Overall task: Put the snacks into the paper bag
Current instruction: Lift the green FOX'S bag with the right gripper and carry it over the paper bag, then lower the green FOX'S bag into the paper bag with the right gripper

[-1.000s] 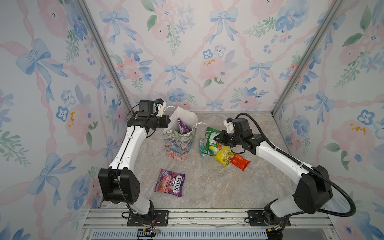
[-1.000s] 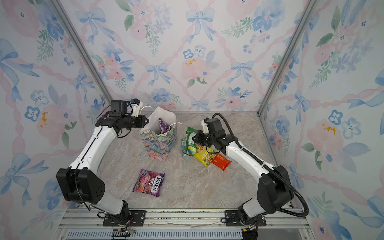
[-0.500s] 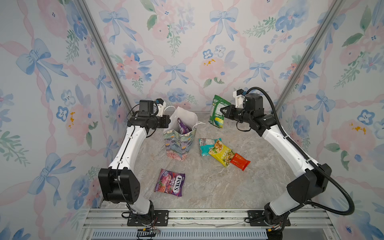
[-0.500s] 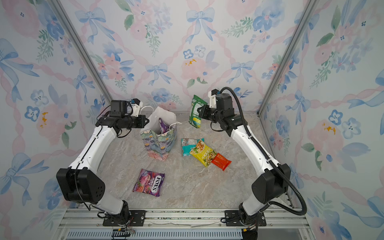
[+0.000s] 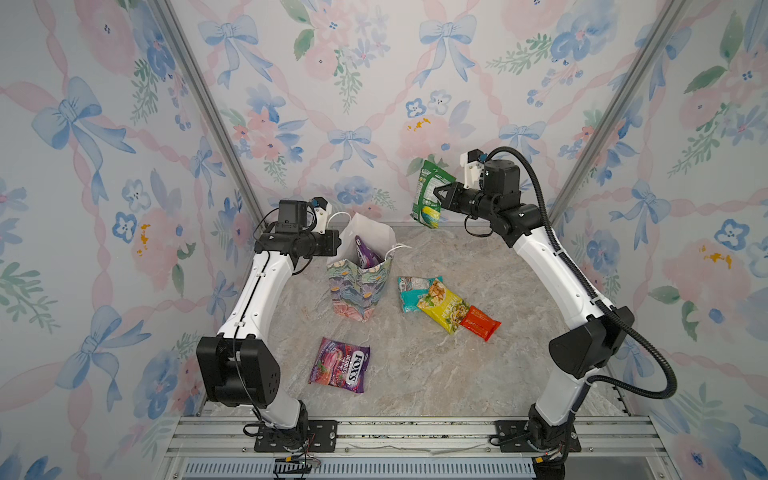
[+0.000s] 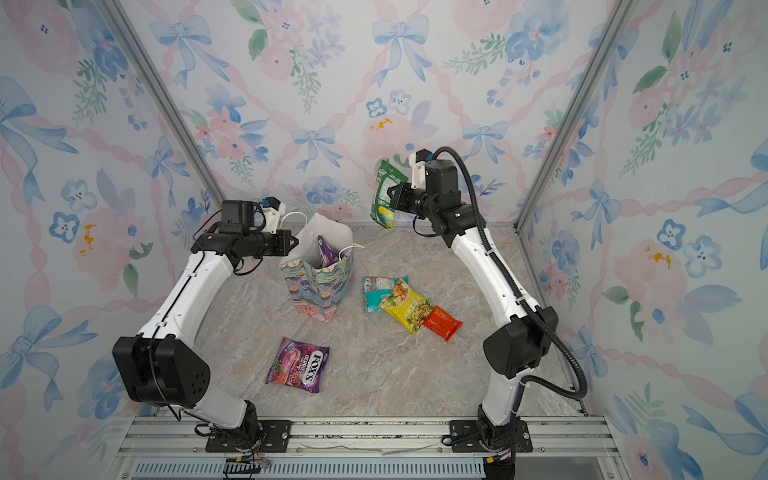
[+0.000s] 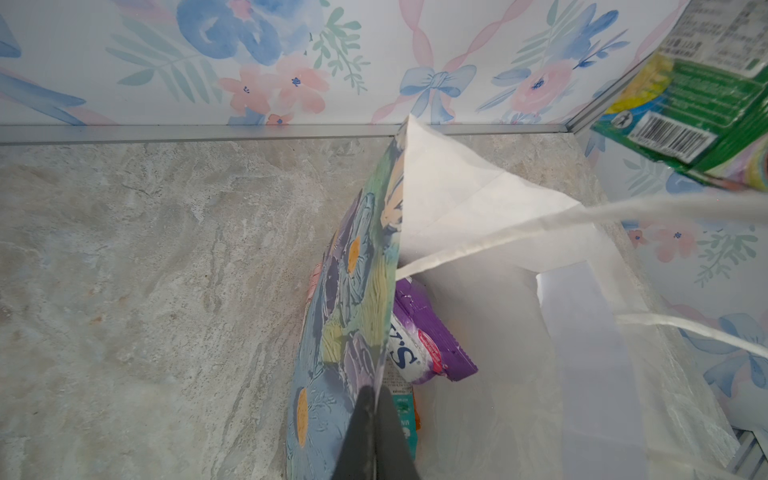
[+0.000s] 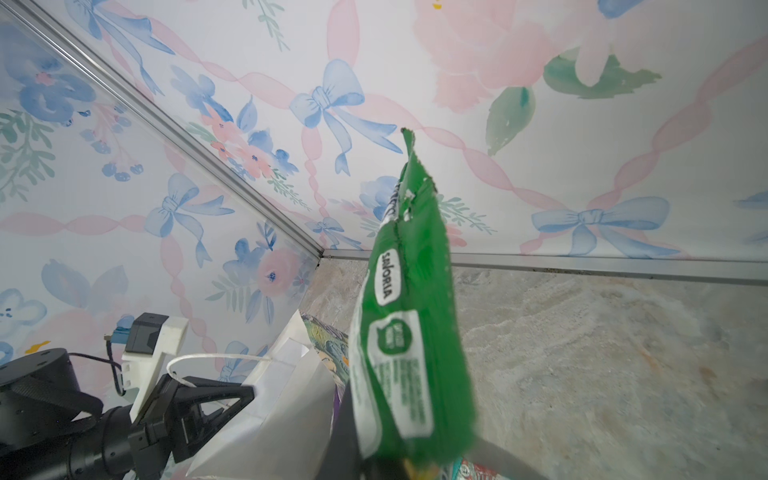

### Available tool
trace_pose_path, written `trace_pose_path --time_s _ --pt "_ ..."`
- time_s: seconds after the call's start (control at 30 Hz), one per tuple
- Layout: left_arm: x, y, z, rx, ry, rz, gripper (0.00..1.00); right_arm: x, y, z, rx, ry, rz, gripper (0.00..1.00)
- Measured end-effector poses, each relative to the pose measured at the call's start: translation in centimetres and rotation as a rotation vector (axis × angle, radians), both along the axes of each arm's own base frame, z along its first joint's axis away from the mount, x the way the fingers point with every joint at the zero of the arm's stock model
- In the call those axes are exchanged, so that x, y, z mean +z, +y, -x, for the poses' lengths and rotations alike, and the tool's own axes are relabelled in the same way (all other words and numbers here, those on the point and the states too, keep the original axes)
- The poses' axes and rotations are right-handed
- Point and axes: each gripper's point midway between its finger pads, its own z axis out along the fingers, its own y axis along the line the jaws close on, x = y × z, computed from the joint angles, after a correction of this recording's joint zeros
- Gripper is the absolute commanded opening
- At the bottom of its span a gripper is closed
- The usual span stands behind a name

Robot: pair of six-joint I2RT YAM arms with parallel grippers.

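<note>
Lying nearest, the purple FOX'S packet sits untouched on the table. Beyond it the teal pack, yellow pack and red-orange pack overlap in a row. The green packet lay against that cluster a second ago and is gone from it now.

Mid-table the paper bag stands upright, mouth open, with a second purple packet inside. The left gripper stays pinched on the bag's rim wall, same place as before.

Farthest, by the back wall, the right gripper has risen, clamped on the green packet's edge. The packet hangs high, right of the bag's mouth.

Judgement: the pick is done and the carry is under way. The packet still has to cross over the mouth before release. Four packets remain on the table.
</note>
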Motion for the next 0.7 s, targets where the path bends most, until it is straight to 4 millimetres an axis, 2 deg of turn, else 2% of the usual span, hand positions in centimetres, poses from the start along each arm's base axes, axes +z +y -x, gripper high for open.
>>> trace_pose_path --time_s 0.17,0.4,0.5,0.7 --pt "0.0 0.0 0.0 0.0 0.0 0.0 0.0 2.2 2.2 0.0 0.041 -0.056 -0.01 0.0" --pt "0.0 0.0 0.0 0.0 0.0 0.0 0.0 3.7 6.8 1.7 0.139 -0.091 -0.023 0.0" --pt "0.0 0.0 0.0 0.0 0.0 0.0 0.0 3.5 8.8 2.6 0.183 -0.091 -0.027 0.0" --pt "0.0 0.0 0.0 0.0 0.0 0.0 0.0 1.6 12.2 4.2 0.259 -0.052 -0.014 0.0"
